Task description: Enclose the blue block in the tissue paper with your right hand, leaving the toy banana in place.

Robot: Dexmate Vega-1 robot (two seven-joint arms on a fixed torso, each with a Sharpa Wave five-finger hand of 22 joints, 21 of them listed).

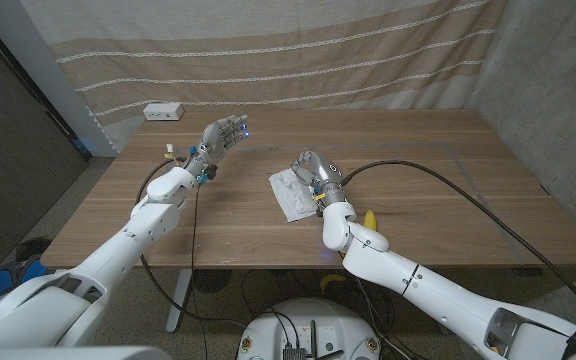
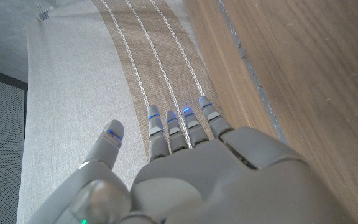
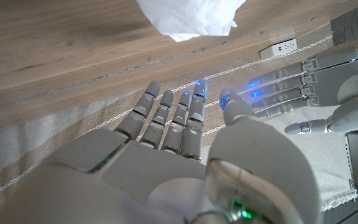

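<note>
A crumpled white tissue paper (image 1: 290, 194) lies at the middle of the wooden table (image 1: 448, 150); in the right wrist view the tissue paper (image 3: 188, 15) lies on the wood beyond my fingertips. I cannot see the blue block; whether it is under the tissue I cannot tell. My right hand (image 1: 314, 170) hovers at the tissue's right edge, fingers (image 3: 169, 118) half curled, thumb near the index fingertip, holding nothing. The yellow toy banana (image 1: 369, 218) peeks out beside my right forearm, near the front edge. My left hand (image 1: 226, 132) is raised over the table's back left, fingers (image 2: 185, 127) spread and empty.
A white power strip (image 1: 163, 111) sits at the table's back left corner, in front of the striped curtain (image 1: 298, 50). A black cable (image 1: 438, 175) loops over the table's right half from my right arm. My left hand (image 3: 316, 81) also shows in the right wrist view.
</note>
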